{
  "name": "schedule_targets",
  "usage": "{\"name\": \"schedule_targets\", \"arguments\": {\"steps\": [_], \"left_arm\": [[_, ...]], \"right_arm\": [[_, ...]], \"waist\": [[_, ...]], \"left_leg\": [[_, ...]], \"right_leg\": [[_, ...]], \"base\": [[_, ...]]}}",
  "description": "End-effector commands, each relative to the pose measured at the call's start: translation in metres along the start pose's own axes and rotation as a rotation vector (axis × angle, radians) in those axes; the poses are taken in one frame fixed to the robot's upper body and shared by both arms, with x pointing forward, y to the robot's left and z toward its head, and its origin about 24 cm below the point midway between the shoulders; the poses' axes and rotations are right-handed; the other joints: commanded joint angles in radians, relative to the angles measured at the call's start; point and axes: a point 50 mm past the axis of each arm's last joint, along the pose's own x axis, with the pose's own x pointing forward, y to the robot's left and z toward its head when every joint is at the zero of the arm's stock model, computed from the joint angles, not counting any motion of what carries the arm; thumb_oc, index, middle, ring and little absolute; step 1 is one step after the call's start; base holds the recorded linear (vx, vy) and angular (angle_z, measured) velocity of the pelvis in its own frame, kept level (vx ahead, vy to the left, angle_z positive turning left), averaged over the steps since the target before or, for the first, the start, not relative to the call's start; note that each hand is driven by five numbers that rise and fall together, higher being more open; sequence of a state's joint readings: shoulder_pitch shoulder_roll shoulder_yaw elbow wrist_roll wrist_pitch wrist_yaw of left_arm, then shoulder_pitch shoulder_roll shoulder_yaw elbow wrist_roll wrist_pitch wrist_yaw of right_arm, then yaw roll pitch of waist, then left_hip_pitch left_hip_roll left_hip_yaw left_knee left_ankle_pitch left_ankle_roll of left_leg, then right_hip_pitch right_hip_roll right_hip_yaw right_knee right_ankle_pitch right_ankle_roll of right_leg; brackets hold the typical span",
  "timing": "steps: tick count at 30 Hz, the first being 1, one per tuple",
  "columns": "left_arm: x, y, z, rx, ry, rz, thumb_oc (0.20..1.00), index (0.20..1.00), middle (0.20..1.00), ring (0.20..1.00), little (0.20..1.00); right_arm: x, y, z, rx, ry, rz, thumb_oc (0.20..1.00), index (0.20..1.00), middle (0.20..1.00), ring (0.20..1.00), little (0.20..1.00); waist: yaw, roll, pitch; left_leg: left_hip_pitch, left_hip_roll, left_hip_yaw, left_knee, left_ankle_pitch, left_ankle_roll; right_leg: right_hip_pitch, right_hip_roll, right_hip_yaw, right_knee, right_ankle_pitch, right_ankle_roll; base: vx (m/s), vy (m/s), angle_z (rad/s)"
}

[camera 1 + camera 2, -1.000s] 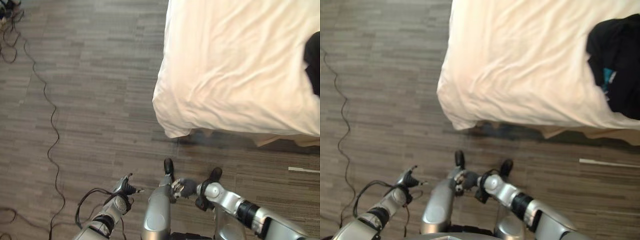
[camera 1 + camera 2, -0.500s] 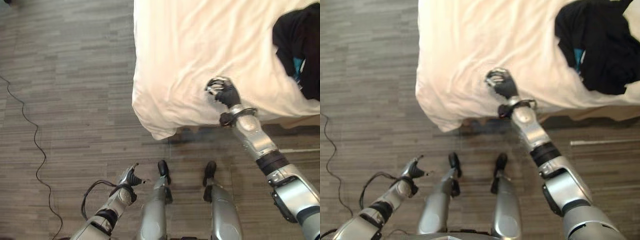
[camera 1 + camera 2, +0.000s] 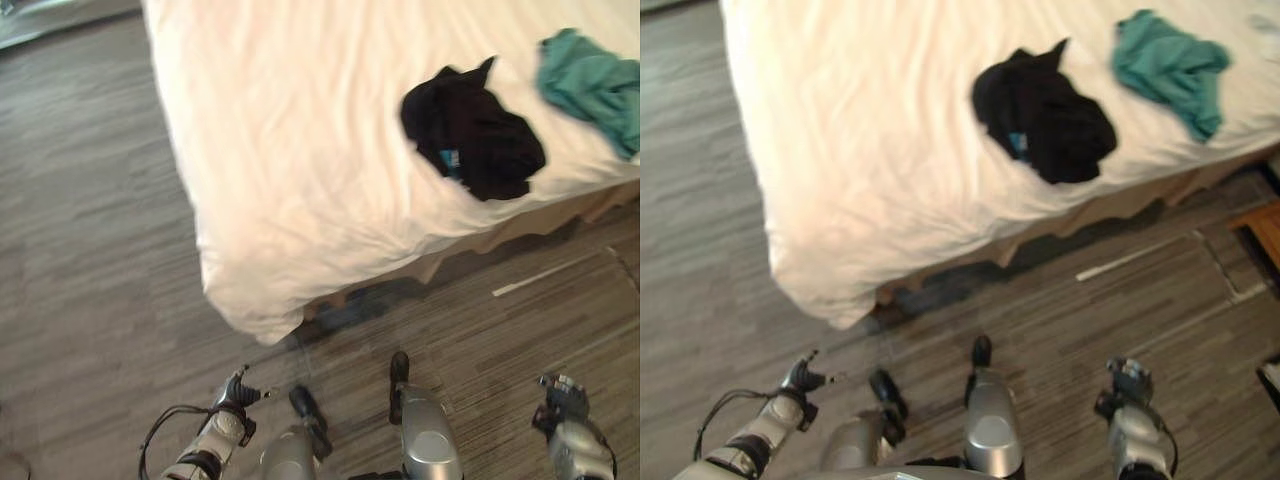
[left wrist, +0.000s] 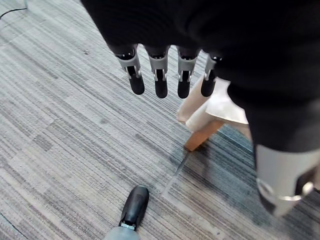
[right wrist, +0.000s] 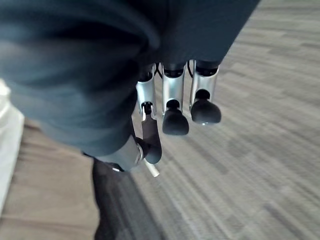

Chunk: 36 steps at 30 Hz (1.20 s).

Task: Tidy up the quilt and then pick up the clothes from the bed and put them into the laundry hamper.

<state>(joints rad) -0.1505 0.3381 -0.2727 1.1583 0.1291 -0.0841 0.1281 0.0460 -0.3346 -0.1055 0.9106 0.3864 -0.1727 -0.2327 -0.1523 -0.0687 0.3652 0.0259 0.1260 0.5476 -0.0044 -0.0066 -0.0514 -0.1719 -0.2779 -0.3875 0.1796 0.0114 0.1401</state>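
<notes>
Clothes lie on my white quilt (image 3: 300,170): a black top (image 3: 472,140) beside a green one (image 3: 590,85). My left hand (image 3: 232,392) and right hand (image 3: 562,398) hang low, fingers loose, holding nothing.

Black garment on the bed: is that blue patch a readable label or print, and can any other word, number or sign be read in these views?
None can be read.
The blue patch on the black garment: too small and blurred to read.
Teal garment, white quilt, floor: no text shows.
</notes>
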Motion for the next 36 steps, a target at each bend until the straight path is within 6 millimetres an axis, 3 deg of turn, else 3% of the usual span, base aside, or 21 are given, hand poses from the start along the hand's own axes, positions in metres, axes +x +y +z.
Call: {"name": "schedule_targets", "arguments": {"steps": [1, 3, 5, 7, 8, 9, 10, 11, 13, 15, 16, 18, 19, 22, 24, 26, 29, 31, 33, 34, 36], "left_arm": [[-0.001, -0.002, -0.011, 0.037, 0.062, -0.011, 1.0, 1.0, 1.0, 1.0, 1.0], [-0.009, -0.017, -0.038, 0.137, 0.18, -0.077, 1.0, 1.0, 1.0, 1.0, 1.0], [-0.012, -0.023, -0.044, 0.17, 0.204, -0.103, 1.0, 1.0, 1.0, 1.0, 1.0], [-0.015, -0.029, -0.052, 0.185, 0.23, -0.125, 1.0, 1.0, 1.0, 1.0, 1.0], [-0.017, -0.036, -0.052, 0.122, 0.234, -0.124, 1.0, 1.0, 1.0, 1.0, 1.0], [-0.017, -0.035, -0.053, 0.122, 0.235, -0.122, 1.0, 1.0, 1.0, 1.0, 1.0], [-0.016, -0.035, -0.05, 0.009, 0.233, -0.062, 1.0, 1.0, 1.0, 1.0, 1.0], [-0.016, -0.034, -0.05, 0.009, 0.234, -0.06, 1.0, 1.0, 1.0, 1.0, 1.0], [-0.014, -0.035, -0.042, -0.085, 0.22, -0.024, 1.0, 1.0, 1.0, 1.0, 1.0], [-0.012, -0.039, -0.034, -0.112, 0.191, -0.041, 1.0, 1.0, 1.0, 1.0, 1.0], [-0.01, -0.04, -0.025, -0.109, 0.157, -0.056, 1.0, 1.0, 1.0, 1.0, 1.0], [-0.008, -0.04, -0.021, -0.099, 0.135, -0.057, 1.0, 1.0, 1.0, 1.0, 1.0], [-0.007, -0.04, -0.013, -0.079, 0.106, -0.061, 1.0, 1.0, 1.0, 1.0, 1.0], [-0.007, -0.041, -0.014, -0.051, 0.101, -0.07, 1.0, 1.0, 1.0, 1.0, 1.0], [-0.005, -0.039, -0.007, -0.023, 0.078, -0.079, 1.0, 1.0, 1.0, 1.0, 1.0], [-0.001, -0.036, 0.005, -0.017, 0.044, -0.074, 1.0, 1.0, 1.0, 1.0, 1.0], [0.002, -0.028, 0.015, 0.042, -0.001, -0.059, 1.0, 1.0, 1.0, 1.0, 1.0], [0.005, -0.023, 0.026, 0.091, -0.042, -0.054, 1.0, 1.0, 1.0, 1.0, 1.0], [0.005, -0.021, 0.026, 0.139, -0.043, -0.061, 1.0, 1.0, 1.0, 1.0, 1.0], [0.005, -0.021, 0.026, 0.138, -0.043, -0.063, 1.0, 1.0, 1.0, 1.0, 1.0], [0.004, -0.022, 0.015, 0.159, -0.001, -0.076, 1.0, 1.0, 1.0, 1.0, 1.0]], "right_arm": [[0.0, 0.022, 0.0, -0.149, 0.003, 0.124, 1.0, 1.0, 1.0, 1.0, 1.0], [-0.004, 0.034, -0.019, -0.342, 0.065, 0.203, 1.0, 1.0, 1.0, 1.0, 1.0], [-0.006, 0.035, -0.025, -0.378, 0.086, 0.213, 1.0, 1.0, 1.0, 1.0, 1.0], [-0.011, 0.031, -0.039, -0.428, 0.139, 0.221, 1.0, 1.0, 1.0, 1.0, 1.0], [-0.013, 0.032, -0.046, -0.489, 0.166, 0.235, 1.0, 1.0, 1.0, 1.0, 1.0], [-0.013, 0.033, -0.046, -0.488, 0.166, 0.237, 1.0, 1.0, 1.0, 1.0, 1.0], [-0.015, 0.042, -0.047, -0.573, 0.15, 0.294, 1.0, 1.0, 1.0, 1.0, 1.0], [-0.016, 0.043, -0.047, -0.573, 0.15, 0.295, 1.0, 1.0, 1.0, 1.0, 1.0], [-0.018, 0.05, -0.052, -0.666, 0.16, 0.342, 1.0, 1.0, 1.0, 1.0, 1.0], [-0.017, 0.056, -0.05, -0.732, 0.15, 0.371, 1.0, 1.0, 1.0, 1.0, 1.0], [-0.016, 0.061, -0.047, -0.742, 0.14, 0.389, 1.0, 1.0, 1.0, 1.0, 1.0], [-0.015, 0.065, -0.042, -0.738, 0.118, 0.401, 1.0, 1.0, 1.0, 1.0, 1.0], [-0.014, 0.064, -0.041, -0.725, 0.12, 0.398, 1.0, 1.0, 1.0, 1.0, 1.0], [-0.015, 0.061, -0.044, -0.738, 0.124, 0.407, 1.0, 1.0, 1.0, 1.0, 1.0], [-0.019, 0.058, -0.052, -0.746, 0.146, 0.415, 1.0, 1.0, 1.0, 1.0, 1.0], [-0.016, 0.059, -0.047, -0.756, 0.14, 0.408, 1.0, 1.0, 1.0, 1.0, 1.0], [-0.015, 0.064, -0.043, -0.705, 0.129, 0.392, 1.0, 1.0, 1.0, 1.0, 1.0], [-0.016, 0.066, -0.044, -0.69, 0.131, 0.396, 1.0, 1.0, 1.0, 1.0, 1.0], [-0.019, 0.063, -0.051, -0.696, 0.164, 0.392, 1.0, 1.0, 1.0, 1.0, 1.0], [-0.019, 0.063, -0.051, -0.697, 0.165, 0.392, 1.0, 1.0, 1.0, 1.0, 1.0], [-0.02, 0.065, -0.054, -0.717, 0.172, 0.409, 1.0, 1.0, 1.0, 1.0, 1.0]], "waist": [[0.0, 0.035, -0.066], [0.006, 0.042, -0.126], [-0.008, 0.045, -0.145], [-0.025, 0.053, -0.172], [0.012, 0.043, -0.175], [0.014, 0.046, -0.173], [0.068, -0.011, -0.148], [0.066, -0.009, -0.15], [0.119, -0.044, -0.132], [0.155, -0.04, -0.122], [0.177, -0.017, -0.124], [0.188, -0.01, -0.129], [0.191, 0.021, -0.146], [0.197, 0.03, -0.162], [0.195, 0.022, -0.173], [0.169, 0.039, -0.136], [0.124, 0.077, -0.11], [0.085, 0.069, -0.11], [0.023, 0.042, -0.13], [0.018, 0.053, -0.126], [0.004, 0.061, -0.141]], "left_leg": [[0.085, 0.051, -0.033, 0.007, -0.01, -0.065], [0.143, 0.059, 0.056, 0.002, -0.012, -0.077], [0.159, 0.075, 0.088, 0.024, -0.007, -0.091], [0.147, 0.136, 0.113, 0.161, 0.053, -0.136], [0.083, 0.235, 0.049, 0.473, 0.22, -0.197], [0.071, 0.252, 0.043, 0.498, 0.217, -0.201], [-0.066, 0.214, -0.151, 0.717, 0.238, -0.146], [-0.074, 0.218, -0.156, 0.725, 0.236, -0.146], [-0.2, 0.086, -0.339, 0.768, 0.138, -0.087], [-0.262, 0.035, -0.434, 0.692, 0.087, -0.064], [-0.268, 0.031, -0.489, 0.457, 0.072, -0.055], [-0.252, 0.024, -0.509, 0.304, 0.086, -0.061], [-0.237, 0.064, -0.511, 0.088, 0.161, -0.093], [-0.191, 0.056, -0.528, 0.047, 0.154, -0.083], [-0.168, 0.004, -0.508, 0.068, 0.117, -0.044], [-0.099, -0.014, -0.451, 0.046, 0.096, -0.016], [-0.007, -0.012, -0.438, -0.025, 0.095, 0.001], [0.051, -0.046, -0.444, -0.059, 0.068, -0.003], [0.182, -0.102, -0.456, -0.083, -0.057, -0.026], [0.19, -0.088, -0.461, -0.083, -0.063, -0.029], [0.262, -0.072, -0.437, -0.083, -0.092, -0.057]], "right_leg": [[-0.056, -0.081, -0.082, 0.129, 0.204, 0.089], [-0.004, -0.092, -0.289, 0.086, 0.173, 0.053], [0.006, -0.067, -0.29, 0.068, 0.153, 0.037], [0.039, 0.024, -0.23, 0.005, 0.084, -0.013], [0.094, 0.128, -0.173, -0.081, 0.03, -0.077], [0.095, 0.141, -0.173, -0.088, 0.029, -0.085], [0.137, 0.168, -0.075, -0.152, 0.04, -0.141], [0.135, 0.171, -0.077, -0.153, 0.041, -0.142], [0.164, 0.166, 0.049, -0.187, 0.058, -0.13], [0.191, 0.171, 0.152, -0.208, 0.057, -0.1], [0.224, 0.177, 0.239, -0.235, 0.054, -0.063], [0.241, 0.173, 0.277, -0.244, 0.051, -0.046], [0.269, 0.176, 0.324, -0.252, 0.024, -0.021], [0.294, 0.171, 0.351, -0.198, -0.026, -0.027], [0.273, 0.15, 0.352, -0.02, -0.024, 0.003], [0.12, 0.096, 0.34, 0.263, 0.143, 0.048], [-0.032, 0.12, 0.308, 0.441, 0.161, 0.038], [-0.104, 0.163, 0.271, 0.3, 0.139, 0.024], [-0.165, 0.139, 0.115, -0.076, 0.16, 0.031], [-0.145, 0.151, 0.103, -0.094, 0.164, 0.03], [-0.176, 0.106, -0.052, -0.2, 0.205, 0.045]], "base": [[0.37, 0.12, -1.09], [0.31, 0.011, -1.21], [0.2, -0.096, -2.01], [0.32, -0.294, -0.74], [0.38, -0.395, -1.0], [0.37, -0.407, -2.1], [0.1, -0.139, -2.31], [0.18, -0.09, -2.06], [0.22, 0.109, -1.91], [0.42, 0.304, -2.03], [0.63, 0.459, -2.26], [0.5, 0.374, -2.01], [0.32, 0.253, -1.84], [0.45, 0.261, -0.88], [0.45, 0.281, -0.84], [0.37, 0.302, -0.54], [0.42, 0.269, -0.23], [0.49, 0.076, 0.03], [0.86, -0.015, 0.36], [0.72, -0.043, 0.7], [0.57, -0.05, 0.4]]}}
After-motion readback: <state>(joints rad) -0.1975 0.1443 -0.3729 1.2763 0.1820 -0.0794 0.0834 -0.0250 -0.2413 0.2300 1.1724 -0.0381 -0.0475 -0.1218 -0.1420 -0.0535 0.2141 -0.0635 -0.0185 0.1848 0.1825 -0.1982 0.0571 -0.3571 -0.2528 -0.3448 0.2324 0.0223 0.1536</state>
